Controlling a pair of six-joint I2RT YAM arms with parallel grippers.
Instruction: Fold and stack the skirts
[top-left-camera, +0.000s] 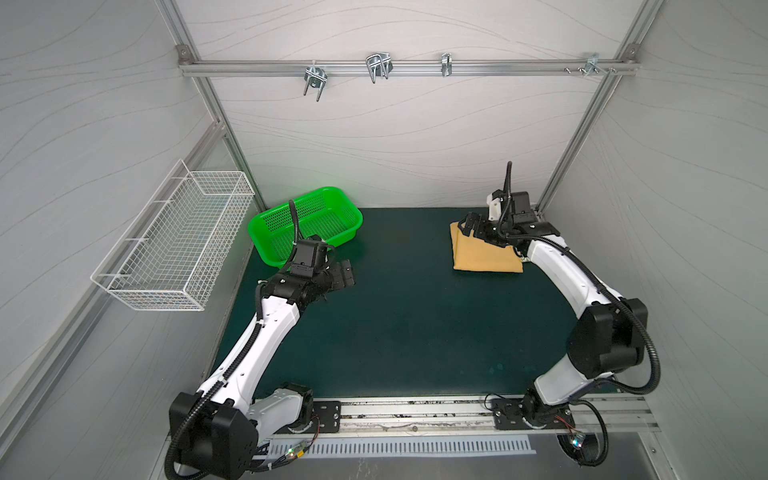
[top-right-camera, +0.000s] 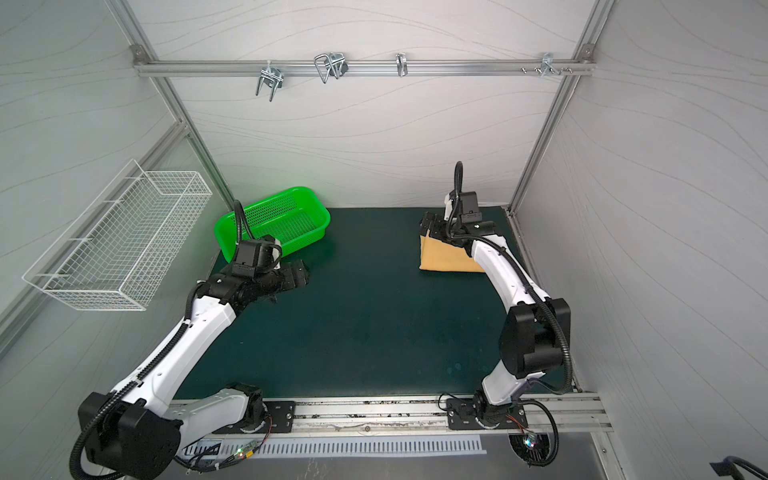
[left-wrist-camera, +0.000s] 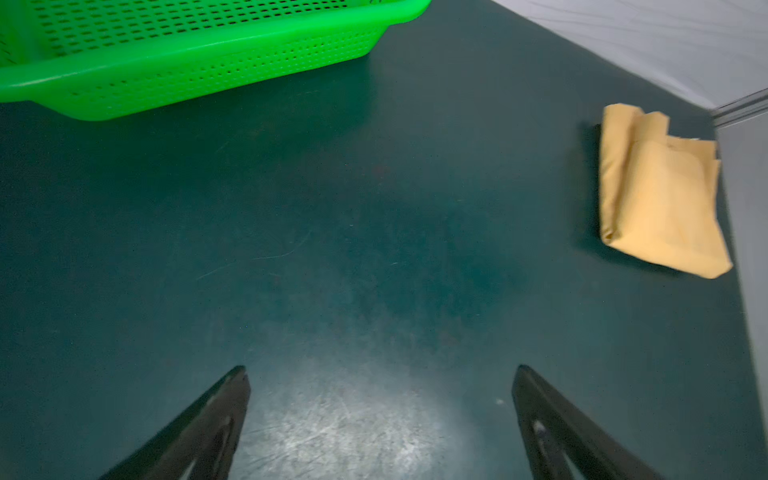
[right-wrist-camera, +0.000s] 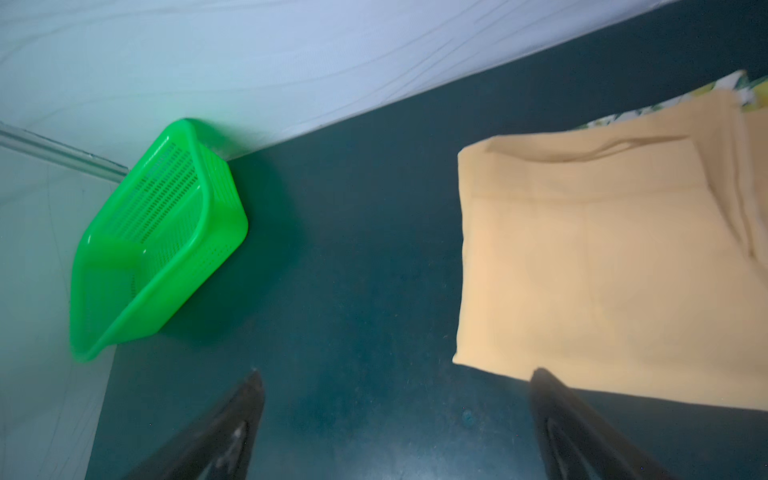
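- The mustard skirt (top-left-camera: 486, 257) is seen folded into a flat packet on the dark green mat (top-left-camera: 415, 324), at the far right of the table, near the right wall; it appears in both top views (top-right-camera: 446, 259)
- A strip of the lemon-print skirt (right-wrist-camera: 735, 85) is seen sticking out from under the mustard skirt (right-wrist-camera: 602, 266) in the right wrist view, so the plain one lies on top
- The right gripper (top-left-camera: 469, 226) is held over the far corner of the mustard skirt, jaws spread wide and nothing between them (right-wrist-camera: 397, 372); one fingertip (right-wrist-camera: 540, 378) is seen over the cloth's edge, and whether it touches cannot be told
- The left gripper (top-left-camera: 345, 276) is held above bare mat just beside the green basket (top-left-camera: 316, 216), well apart from the skirts; its jaws are spread wide with only mat between them (left-wrist-camera: 380, 370)
- The green basket (right-wrist-camera: 224, 216) is set at the far left of the mat against the back wall, and no cloth is seen in it
- In the left wrist view the mustard skirt (left-wrist-camera: 660, 199) is seen across the mat, with the basket wall (left-wrist-camera: 208, 79) close by
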